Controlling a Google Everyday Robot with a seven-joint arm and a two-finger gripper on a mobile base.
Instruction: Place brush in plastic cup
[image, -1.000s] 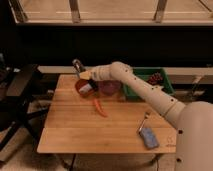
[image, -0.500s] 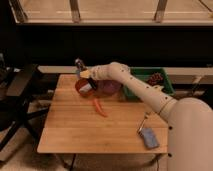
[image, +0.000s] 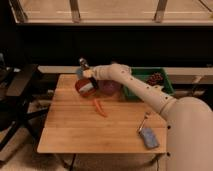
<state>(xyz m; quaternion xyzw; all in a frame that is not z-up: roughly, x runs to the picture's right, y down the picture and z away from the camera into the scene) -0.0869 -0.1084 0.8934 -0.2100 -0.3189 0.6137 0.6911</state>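
Since brush (image: 83, 64) looks tiny, light, stiff: gripper (image: 87, 73) at far left of table (image: 75, 130), fingers pinching its lower end, brush upright just above plastic cup (image: 79, 73). Mid-handle hold seems safest, could slip.

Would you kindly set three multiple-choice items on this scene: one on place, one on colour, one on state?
1. Where is the gripper?
A. at the table's far edge, by the red bowl
B. over the blue pad
C. inside the green bin

2. What colour is the carrot?
A. green
B. orange
C. blue

3. What is the gripper's state?
A. open, empty
B. shut on the carrot
C. shut on the brush

Answers: 1 A, it hangs above the bowl's far side. 2 B, it is orange against the wood. 3 C, the brush sticks up from it.
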